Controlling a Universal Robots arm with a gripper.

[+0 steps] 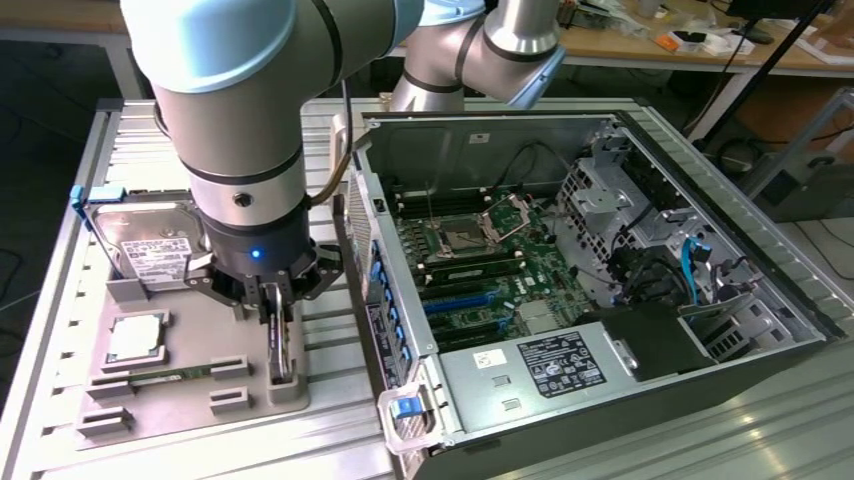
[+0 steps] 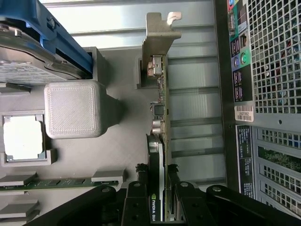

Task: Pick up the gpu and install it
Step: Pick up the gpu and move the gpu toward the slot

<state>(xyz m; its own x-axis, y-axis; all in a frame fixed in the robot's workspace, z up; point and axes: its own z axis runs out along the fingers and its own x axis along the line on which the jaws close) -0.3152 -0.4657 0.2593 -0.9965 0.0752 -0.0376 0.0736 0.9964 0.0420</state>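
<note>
Wrist view puts the end effector astride the gpu, its 2 black fingers pressed against opposite faces of the card so that it pinches the fan shroud near 1 end, far from the silver bracket. The card stands edge-on in the grey fixture tray, with the bracket end tucked against a raised grey block. It is not lifted clear of its slot at all. Exterior view shows the tray lying on the slatted desk, just beside the open computer case, with a hard drive, a processor and a memory stick in neighbouring nests. The main risk, as I judge it, is the off-centre hold: with most of the card's length reaching beyond the fingers, the bracket end may sag or swing, and the smooth shroud may slip. A lift that is not straight could catch the bracket on the block and drag the tray. The case wall is close, so a tilted card could strike its rim on the way over. At the motherboard, a skewed card could miss the blue expansion slots or jam its edge connector.
</note>
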